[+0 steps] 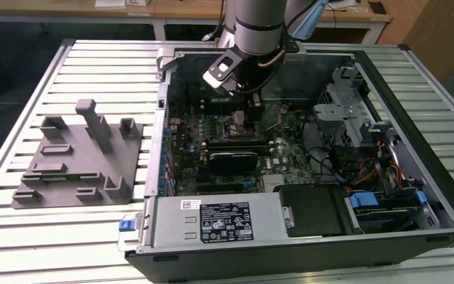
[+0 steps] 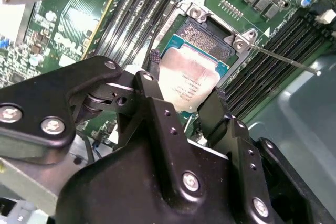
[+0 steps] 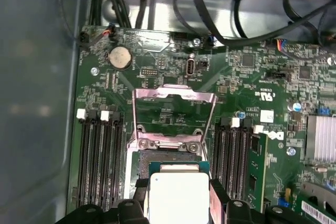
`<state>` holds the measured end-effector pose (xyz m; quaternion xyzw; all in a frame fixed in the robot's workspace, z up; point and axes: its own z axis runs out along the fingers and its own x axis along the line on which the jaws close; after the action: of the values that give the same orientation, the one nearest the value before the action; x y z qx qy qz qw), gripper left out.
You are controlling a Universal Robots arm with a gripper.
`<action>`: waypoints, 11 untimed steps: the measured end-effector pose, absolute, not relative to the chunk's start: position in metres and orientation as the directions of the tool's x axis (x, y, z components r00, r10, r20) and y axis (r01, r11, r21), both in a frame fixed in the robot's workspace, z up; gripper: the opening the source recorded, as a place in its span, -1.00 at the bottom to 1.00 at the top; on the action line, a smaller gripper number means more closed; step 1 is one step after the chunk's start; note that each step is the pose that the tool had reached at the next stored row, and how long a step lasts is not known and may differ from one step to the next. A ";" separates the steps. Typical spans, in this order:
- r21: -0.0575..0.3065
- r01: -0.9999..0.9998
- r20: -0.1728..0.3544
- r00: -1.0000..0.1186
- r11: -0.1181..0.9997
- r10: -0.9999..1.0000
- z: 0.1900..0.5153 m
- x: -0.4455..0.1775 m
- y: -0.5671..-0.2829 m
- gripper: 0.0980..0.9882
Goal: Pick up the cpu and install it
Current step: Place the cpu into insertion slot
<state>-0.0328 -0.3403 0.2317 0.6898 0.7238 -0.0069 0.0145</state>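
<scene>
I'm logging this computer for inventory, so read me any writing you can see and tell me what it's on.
Only a Dell logo can be quoted reliably.
Power supply label: print too small to read.
Chip in the gripper: faint lines, unreadable.
Circuit board: white Dell logo, other markings too small to read.

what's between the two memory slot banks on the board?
In the first wrist view: the socket with its metal frame flipped open, and the cpu clamped in the tool.
</scene>
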 end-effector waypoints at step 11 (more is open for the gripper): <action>0.012 0.999 -0.030 -0.046 0.046 0.999 0.227 -0.033 -0.340 0.00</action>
<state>-0.0327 -0.3404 0.2265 0.6906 0.7230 -0.0061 0.0151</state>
